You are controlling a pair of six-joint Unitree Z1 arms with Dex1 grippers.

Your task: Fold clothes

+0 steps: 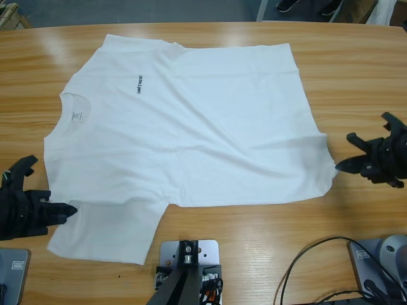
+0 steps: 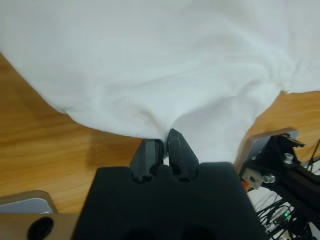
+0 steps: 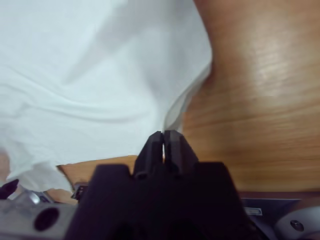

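Observation:
A white T-shirt (image 1: 191, 127) lies spread flat on the wooden table (image 1: 356, 70). Its round neck is at the left and its hem at the right. Small dark chest lettering (image 1: 138, 83) and a neck label (image 1: 77, 117) face up. My left gripper (image 1: 68, 210) is at the near-left sleeve, shut on the edge of the cloth. In the left wrist view the fabric (image 2: 150, 60) puckers into the left gripper (image 2: 161, 137). My right gripper (image 1: 338, 166) is shut on the near-right hem corner. The cloth (image 3: 100, 75) runs into the tip of the right gripper (image 3: 163, 135).
Black cables (image 1: 305, 267) loop over the table's near-right corner. Bare wood (image 1: 267, 235) runs along the front edge below the shirt. Past the far edge is grey floor (image 1: 159, 9).

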